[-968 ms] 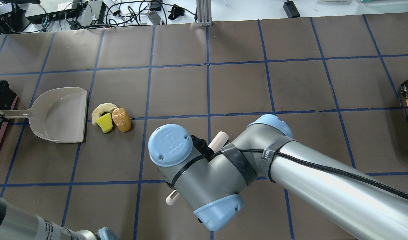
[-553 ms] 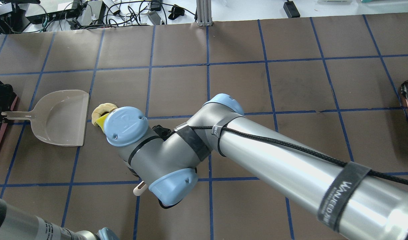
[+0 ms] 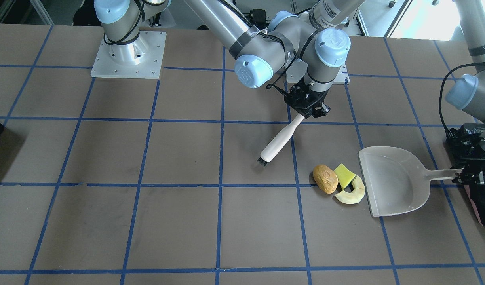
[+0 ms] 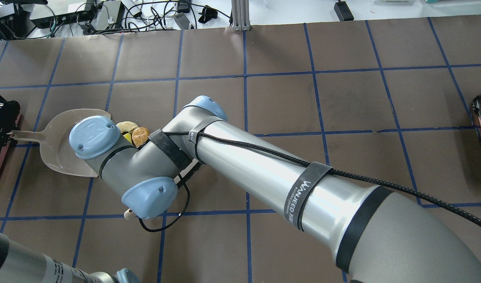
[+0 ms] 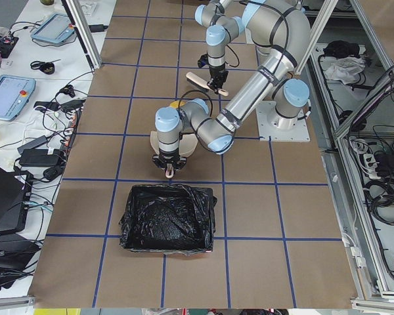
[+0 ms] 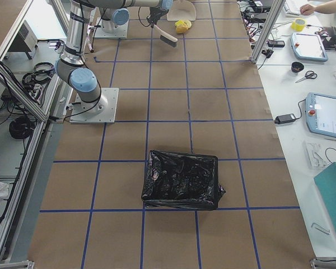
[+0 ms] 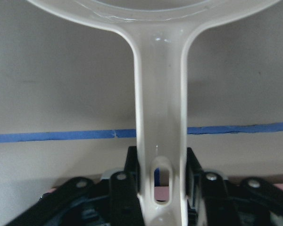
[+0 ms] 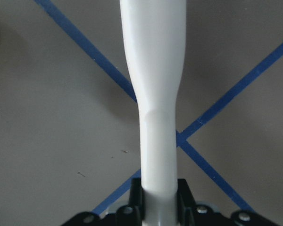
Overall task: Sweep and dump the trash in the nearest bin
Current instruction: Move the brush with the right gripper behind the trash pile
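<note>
The trash lies in a tight cluster on the table: a brown potato-like lump, a yellow-green wedge and a pale crescent. Just beside it is the mouth of a cream dustpan. My left gripper is shut on the dustpan's handle. My right gripper is shut on a cream brush, whose bristles point down at the table short of the lump. In the overhead view my right arm hides most of the trash, and only parts of the lump, wedge and crescent show. The black-lined bin stands behind my left gripper.
A second black-lined bin stands at the table's far right end. Blue tape lines grid the brown table. Both arm bases are bolted along the robot's side. Cables and electronics lie beyond the far edge.
My right arm has swung left with the brush, from mid-table to near the trash. The dustpan has slid slightly right toward the trash and turned a little.
</note>
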Robot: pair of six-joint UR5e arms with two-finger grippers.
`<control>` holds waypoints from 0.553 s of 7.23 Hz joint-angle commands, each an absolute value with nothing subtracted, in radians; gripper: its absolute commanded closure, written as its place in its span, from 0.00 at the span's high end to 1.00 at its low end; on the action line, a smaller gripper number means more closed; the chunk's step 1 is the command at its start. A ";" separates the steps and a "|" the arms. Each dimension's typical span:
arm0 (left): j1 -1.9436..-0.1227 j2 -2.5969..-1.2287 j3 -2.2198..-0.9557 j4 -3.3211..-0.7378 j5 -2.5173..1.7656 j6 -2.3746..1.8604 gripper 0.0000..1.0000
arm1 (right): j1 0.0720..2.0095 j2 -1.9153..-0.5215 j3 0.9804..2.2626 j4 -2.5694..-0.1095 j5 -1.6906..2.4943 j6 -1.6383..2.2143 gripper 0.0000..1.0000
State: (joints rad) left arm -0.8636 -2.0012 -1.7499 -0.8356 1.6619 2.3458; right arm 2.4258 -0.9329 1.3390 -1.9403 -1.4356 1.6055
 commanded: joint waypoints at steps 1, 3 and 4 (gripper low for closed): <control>-0.865 -2.006 -1.749 -0.835 1.652 2.355 0.00 | 2.434 -0.872 1.248 -1.912 -1.427 1.557 0.00; -0.865 -2.013 -1.749 -0.834 1.652 2.350 0.00 | 2.436 -0.780 1.090 -1.831 -1.417 1.476 0.00; -0.865 -2.013 -1.749 -0.836 1.654 2.347 0.00 | 2.436 -0.744 1.025 -1.801 -1.382 1.436 0.00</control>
